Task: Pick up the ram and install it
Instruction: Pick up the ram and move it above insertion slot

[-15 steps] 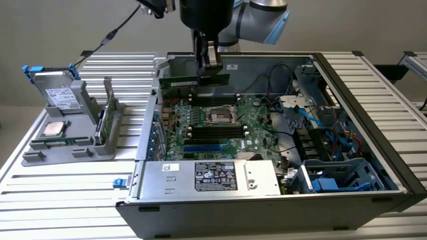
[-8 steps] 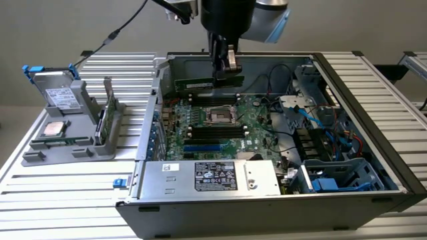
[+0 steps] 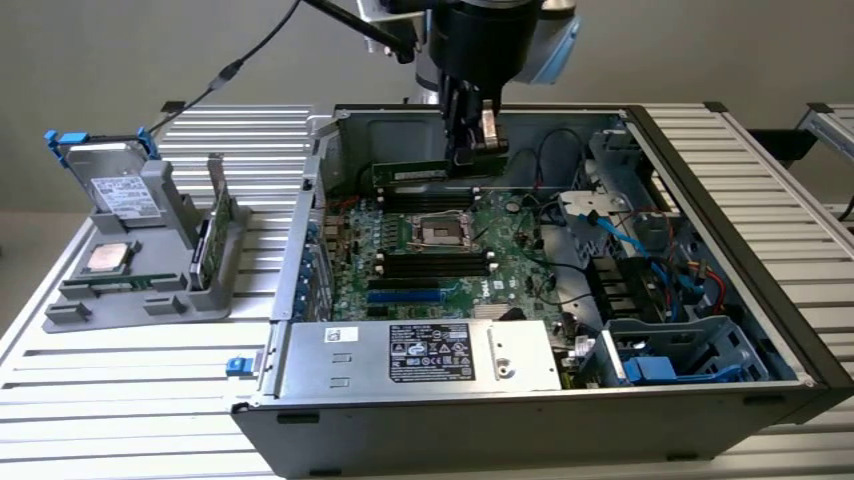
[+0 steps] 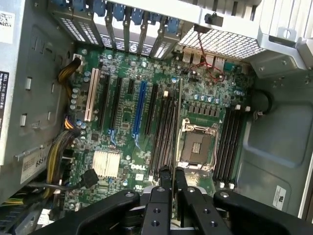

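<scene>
Green board of the ram [image 3: 420, 173] is covered near its middle by the gripper [image 3: 478, 152], whose jaws are clamped on it, and the arm above is cut off in the exterior view. The stick is long, narrow and level, with a pale label on its face, held inside the open computer case [image 3: 747, 250] over the motherboard [image 3: 461, 262]. In the wrist view it appears edge-on as a thin dark strip [image 4: 175, 122] along the memory slots [image 4: 164, 132] beside the processor socket [image 4: 198, 144]; contact with a slot cannot be determined.

arm [image 3: 487, 35]: blk wrist, grey-blue joint cap | cable [image 3: 254, 55]: blk | gripper [image 4: 172, 172]: blk fingers [image 4: 159, 205], screw holes
</scene>
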